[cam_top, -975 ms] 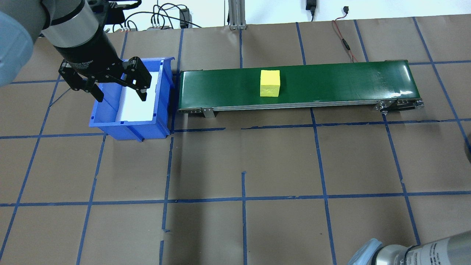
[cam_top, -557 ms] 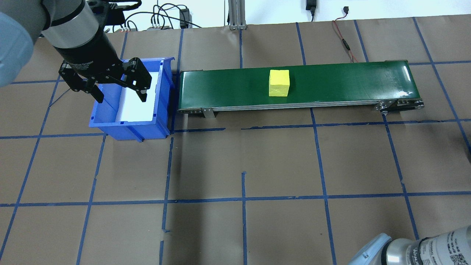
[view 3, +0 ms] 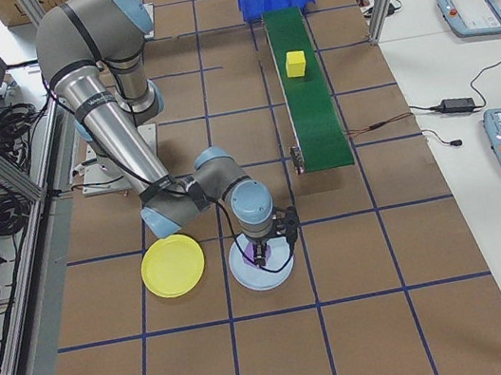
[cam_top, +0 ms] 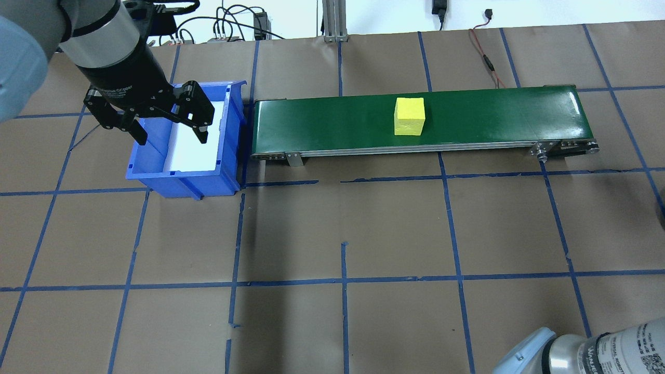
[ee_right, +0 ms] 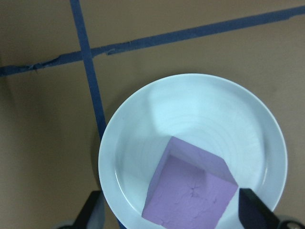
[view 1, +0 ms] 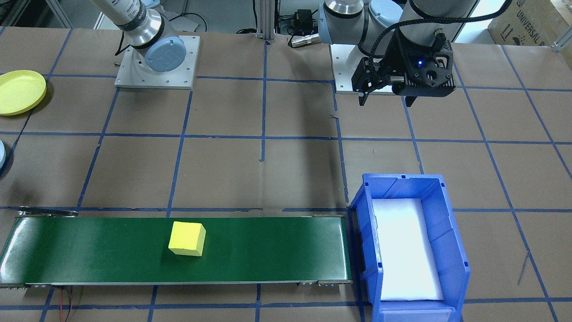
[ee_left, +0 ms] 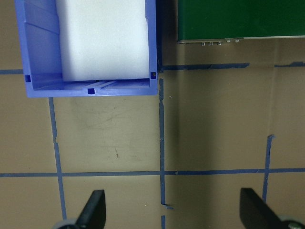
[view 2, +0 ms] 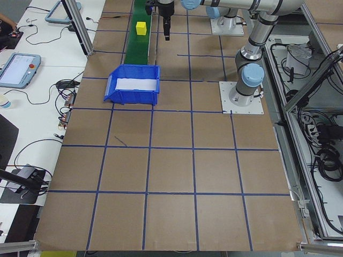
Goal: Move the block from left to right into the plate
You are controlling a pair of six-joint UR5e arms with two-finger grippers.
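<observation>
**A soft-looking block to pinch by its flat sides**

Our left gripper (cam_top: 156,117) hangs open, holding nothing; the yellow block (cam_top: 409,116) rides the green belt (cam_top: 332,124), well off to its side; it looks light and squashy; our right gripper (ee_right: 169,217) is open over a purple block (ee_right: 190,191) in a pale plate (ee_right: 138,133).

My right tool (ee_right: 169,217) is cropped by the wrist view's bottom edge. Its contact with the purple block (ee_right: 190,188) is unclear. The front view cuts off the blue bin (view 1: 451,250).
</observation>
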